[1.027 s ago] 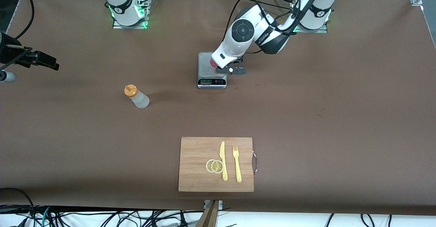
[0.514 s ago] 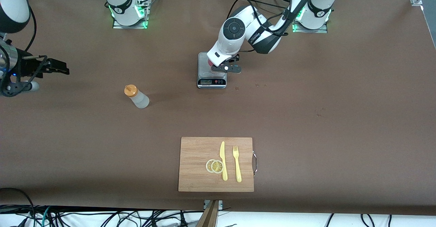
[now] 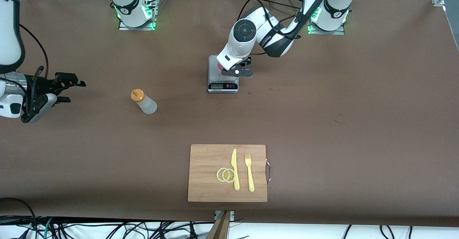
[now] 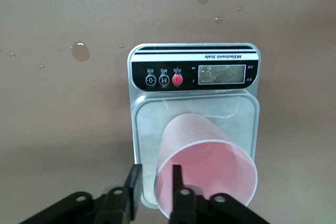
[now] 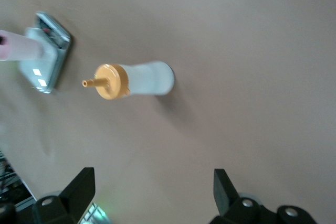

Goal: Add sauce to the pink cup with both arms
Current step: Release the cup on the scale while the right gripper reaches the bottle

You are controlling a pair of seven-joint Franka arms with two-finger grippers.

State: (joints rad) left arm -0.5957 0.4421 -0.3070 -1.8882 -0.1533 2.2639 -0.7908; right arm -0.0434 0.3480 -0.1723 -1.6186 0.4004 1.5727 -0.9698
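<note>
Brown surface (image 3: 322, 124): pink cup (image 4: 207, 169) stands on a scale (image 3: 223, 75), left gripper (image 4: 155, 182) loosening around its rim. Right gripper (image 3: 68, 90), open, nears the standing sauce bottle (image 3: 144, 102); next, grasp it.

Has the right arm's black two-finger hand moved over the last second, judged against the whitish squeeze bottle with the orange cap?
Yes. The right hand has swung closer to the squeeze bottle, which has stayed put on the brown table.
</note>
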